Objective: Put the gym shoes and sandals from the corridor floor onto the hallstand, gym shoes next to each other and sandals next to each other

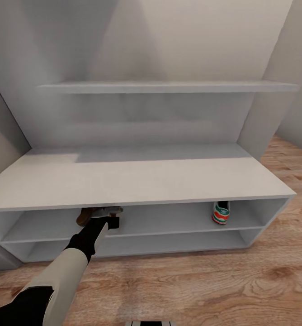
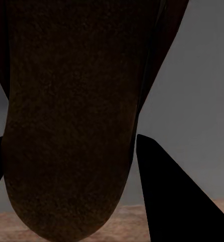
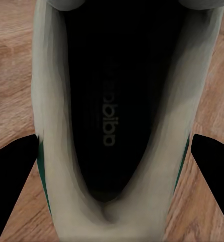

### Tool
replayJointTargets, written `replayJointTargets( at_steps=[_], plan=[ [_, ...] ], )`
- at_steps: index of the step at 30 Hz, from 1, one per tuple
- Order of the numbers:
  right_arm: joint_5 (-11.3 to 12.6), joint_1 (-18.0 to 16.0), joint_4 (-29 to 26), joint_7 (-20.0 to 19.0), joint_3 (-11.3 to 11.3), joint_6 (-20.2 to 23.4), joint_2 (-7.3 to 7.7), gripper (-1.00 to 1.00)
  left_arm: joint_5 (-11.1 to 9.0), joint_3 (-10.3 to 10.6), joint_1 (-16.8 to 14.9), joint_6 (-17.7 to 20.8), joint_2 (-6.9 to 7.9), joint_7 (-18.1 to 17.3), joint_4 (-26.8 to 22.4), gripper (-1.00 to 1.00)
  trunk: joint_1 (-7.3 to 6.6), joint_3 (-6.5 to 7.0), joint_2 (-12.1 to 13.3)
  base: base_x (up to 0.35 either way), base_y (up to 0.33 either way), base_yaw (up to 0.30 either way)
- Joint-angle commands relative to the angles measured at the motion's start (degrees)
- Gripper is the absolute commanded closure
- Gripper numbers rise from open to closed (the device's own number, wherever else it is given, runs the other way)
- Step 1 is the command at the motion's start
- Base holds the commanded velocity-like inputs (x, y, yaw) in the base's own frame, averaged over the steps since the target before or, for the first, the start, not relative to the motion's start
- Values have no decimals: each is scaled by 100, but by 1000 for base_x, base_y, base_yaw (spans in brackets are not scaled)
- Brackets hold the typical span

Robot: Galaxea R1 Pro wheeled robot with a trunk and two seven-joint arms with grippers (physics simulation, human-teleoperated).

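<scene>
Nearest, the right gripper (image 3: 112, 151) hangs over a gym shoe (image 3: 112, 116) on the corridor floor (image 3: 11, 60), jaws apart. At 11 o'clock the left gripper (image 1: 106, 218) clamps a sandal (image 1: 88, 214) inside the hallstand (image 1: 137, 179). Another sneaker (image 1: 221, 213) sits shelved at 1 o'clock. Roughly halfway, I'd guess.

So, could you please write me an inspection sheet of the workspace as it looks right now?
Surface: hallstand top bare; wood floor in front.
Job's things: one gym shoe in the upper compartment, right side; a sandal in the left pincer at that compartment's left; another gym shoe between the right pincer's fingers.
Clutter: nothing seen.
Grippers: left pincer shut on the sandal; right pincer's grip cannot be told.
Cables: nothing seen.
Surroundings: wall shelf above, pale walls.
</scene>
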State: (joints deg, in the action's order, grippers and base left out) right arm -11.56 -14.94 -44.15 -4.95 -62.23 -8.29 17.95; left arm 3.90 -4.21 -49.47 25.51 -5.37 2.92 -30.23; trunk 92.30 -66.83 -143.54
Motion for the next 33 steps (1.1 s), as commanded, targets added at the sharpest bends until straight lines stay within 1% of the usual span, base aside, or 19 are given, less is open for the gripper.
replayJointTargets(
  at_steps=[1, 5, 6, 22, 27, 33],
  plan=[
    [-48, -9, 3, -41, -35, -24, -2, 100, 59, -36, -2, 33, -8, -19, -9, 100, -1, -4, -2, 3, 4, 0],
    [-48, -9, 3, -41, -35, -24, -2, 100, 58, -36, -2, 33, -8, -19, -9, 100, -1, -4, -2, 1, 2, 0],
    [-48, -9, 3, -40, -35, -24, -2, 100, 58, -36, -2, 33, -8, -19, -9, -100, -1, -4, -2, 0, 0, 0],
    [-48, -9, 3, -40, -35, -24, -2, 100, 58, -60, 2, 18, 17, -12, -9, -100, -1, -4, -2, -8, 0, 0],
    [-48, -9, 3, -40, -35, -24, -3, 100, 58, -44, 6, 10, 16, -11, -9, -100, -1, -4, -2, -215, -17, 0],
    [-48, -9, 3, -41, -35, -24, -2, 100, 58, -30, 7, -6, 11, -10, -9, -100, -1, -4, -2, -284, -164, 0]
  ],
)
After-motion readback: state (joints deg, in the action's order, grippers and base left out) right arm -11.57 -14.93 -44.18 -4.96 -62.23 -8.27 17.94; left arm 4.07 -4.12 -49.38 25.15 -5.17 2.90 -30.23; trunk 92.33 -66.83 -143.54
